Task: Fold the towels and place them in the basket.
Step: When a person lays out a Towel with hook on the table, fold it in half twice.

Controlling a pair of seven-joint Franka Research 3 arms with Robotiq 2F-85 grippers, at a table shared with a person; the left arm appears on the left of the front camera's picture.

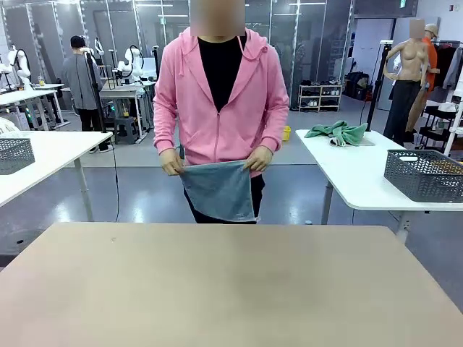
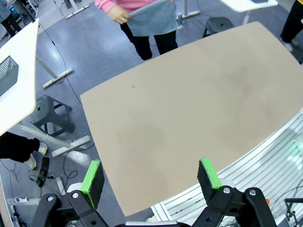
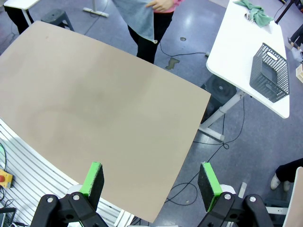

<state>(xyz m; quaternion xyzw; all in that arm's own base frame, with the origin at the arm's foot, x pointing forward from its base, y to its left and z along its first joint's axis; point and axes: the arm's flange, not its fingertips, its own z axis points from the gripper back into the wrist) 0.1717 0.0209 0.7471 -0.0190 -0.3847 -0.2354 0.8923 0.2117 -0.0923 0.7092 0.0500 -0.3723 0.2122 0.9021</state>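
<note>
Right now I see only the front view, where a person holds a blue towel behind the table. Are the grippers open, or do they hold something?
Observer: Both are open and hold nothing. On the left gripper and the right gripper the jaws stand wide apart.
Operator: Where do they hang?
Observer: Each hangs high above the near edge of the table and looks down across it toward the towel.
Operator: Is there anything below that near edge, on the right arm's side?
Observer: Yes. A yellow box with a red button sits on the white slatted surface there.
</note>
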